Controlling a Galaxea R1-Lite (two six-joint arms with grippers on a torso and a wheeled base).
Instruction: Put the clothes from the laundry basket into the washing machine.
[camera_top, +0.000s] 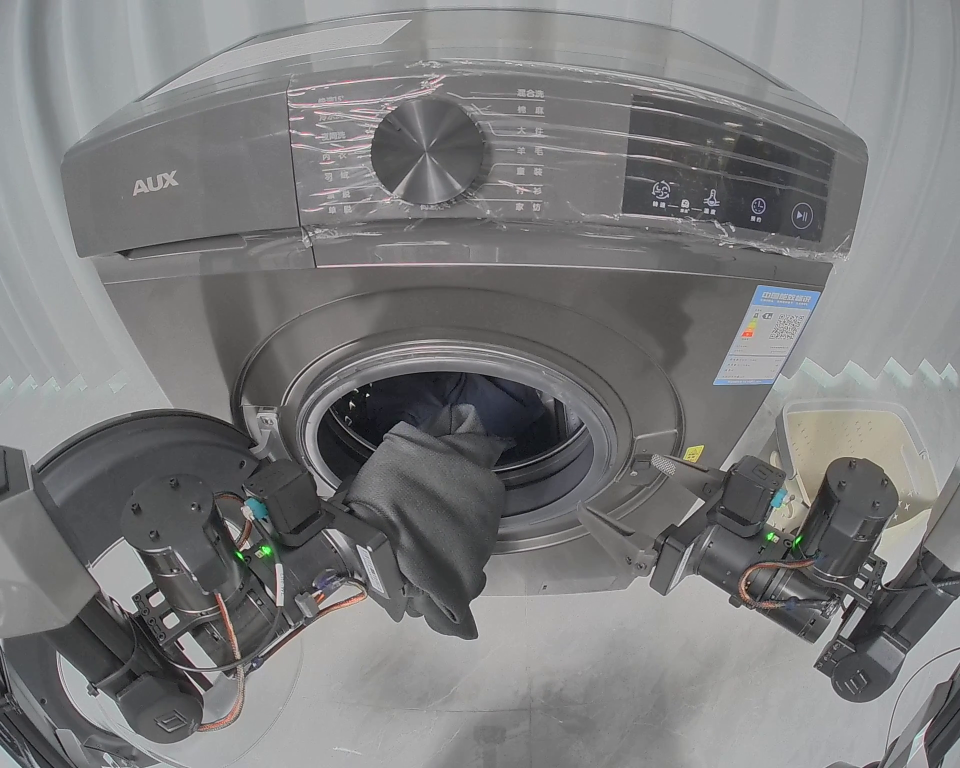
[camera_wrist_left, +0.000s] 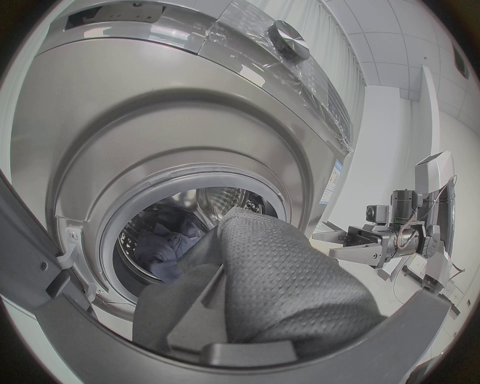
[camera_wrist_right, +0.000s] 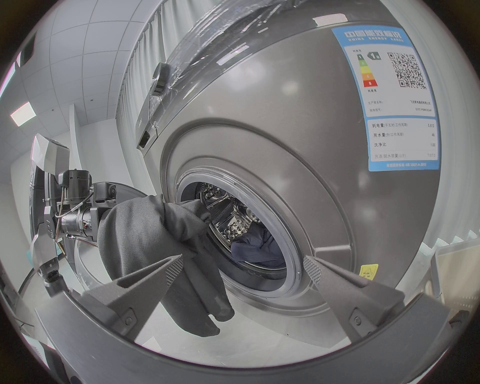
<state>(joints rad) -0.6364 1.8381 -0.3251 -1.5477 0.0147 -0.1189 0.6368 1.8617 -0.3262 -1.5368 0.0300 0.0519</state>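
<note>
A grey front-loading washing machine (camera_top: 450, 300) stands before me with its round opening (camera_top: 455, 440) uncovered. Dark blue clothes (camera_top: 455, 405) lie inside the drum (camera_wrist_left: 165, 245) (camera_wrist_right: 255, 247). My left gripper (camera_top: 375, 545) is shut on a dark grey textured garment (camera_top: 435, 520), held at the lower left rim of the opening. The cloth drapes over the gripper (camera_wrist_left: 235, 320) and hangs below the rim (camera_wrist_right: 150, 240). My right gripper (camera_top: 640, 500) stands open and empty at the lower right of the opening, its fingers (camera_wrist_right: 345, 295) spread wide.
The machine's door (camera_top: 130, 470) is swung open at the left, behind my left arm. A pale laundry basket (camera_top: 860, 450) stands at the right beside the machine. Bare light floor lies below the opening.
</note>
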